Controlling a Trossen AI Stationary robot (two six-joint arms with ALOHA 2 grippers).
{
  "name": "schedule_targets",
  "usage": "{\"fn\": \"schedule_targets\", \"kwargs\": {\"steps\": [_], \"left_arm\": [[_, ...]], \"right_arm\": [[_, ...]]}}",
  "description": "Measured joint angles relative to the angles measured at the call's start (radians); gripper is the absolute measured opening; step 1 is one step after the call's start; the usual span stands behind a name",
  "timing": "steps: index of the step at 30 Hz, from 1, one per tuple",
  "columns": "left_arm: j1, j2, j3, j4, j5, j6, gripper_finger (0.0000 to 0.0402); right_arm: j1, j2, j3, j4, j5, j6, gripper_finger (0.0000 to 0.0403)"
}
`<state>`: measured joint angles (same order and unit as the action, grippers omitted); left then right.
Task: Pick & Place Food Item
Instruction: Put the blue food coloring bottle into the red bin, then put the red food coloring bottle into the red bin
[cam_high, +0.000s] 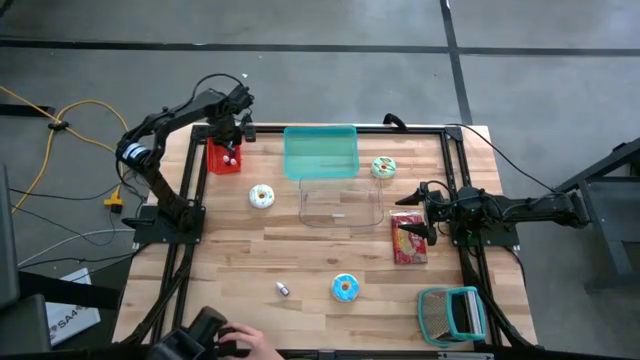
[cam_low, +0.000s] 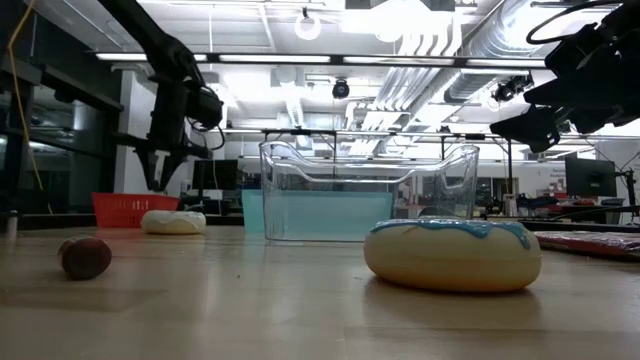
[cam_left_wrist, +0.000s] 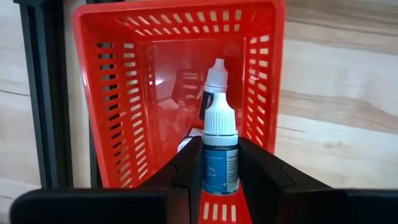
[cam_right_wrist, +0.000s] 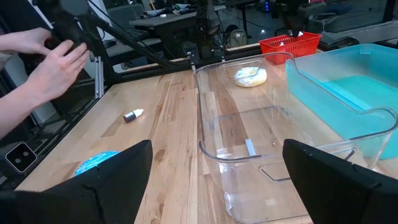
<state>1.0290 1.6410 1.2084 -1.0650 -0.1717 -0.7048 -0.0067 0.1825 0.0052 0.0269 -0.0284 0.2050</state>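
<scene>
Looking straight down, the left gripper (cam_high: 232, 150) hangs over a red slotted plastic basket (cam_high: 222, 160) at the far left of the pale wooden plank table (cam_high: 300, 250); the right gripper (cam_high: 424, 207), jaws spread wide and empty, sits beside a clear plastic tub (cam_high: 340, 205) touching a teal plastic bin (cam_high: 320, 152).

At table height, a blue-frosted doughnut (cam_low: 452, 252) lies nearest, under bright ceiling lights.

From the left wrist, dark fingers (cam_left_wrist: 186, 174) pinch a small white-capped dropper bottle (cam_left_wrist: 220, 149) above the basket.

From the right wrist, a person's hand (cam_right_wrist: 53, 59) shows beyond the table edge.
</scene>
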Motion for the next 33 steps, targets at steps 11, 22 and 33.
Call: {"fn": "schedule_targets", "kwargs": {"steps": [11,22,33], "left_arm": [[0.0,0.043,0.0,0.008,-0.035,0.015,0.0081],[0.0,0.045,0.0,0.037,-0.036,0.024,0.0112],[0.0,0.045,0.0,0.037,-0.036,0.026,0.0114]], "right_arm": [[0.0,0.0,0.0,0.0,0.001,0.0,0.035],[0.0,0.0,0.0,0.0,0.002,0.0,0.035],[0.0,0.0,0.0,0.0,0.002,0.0,0.035]]}}
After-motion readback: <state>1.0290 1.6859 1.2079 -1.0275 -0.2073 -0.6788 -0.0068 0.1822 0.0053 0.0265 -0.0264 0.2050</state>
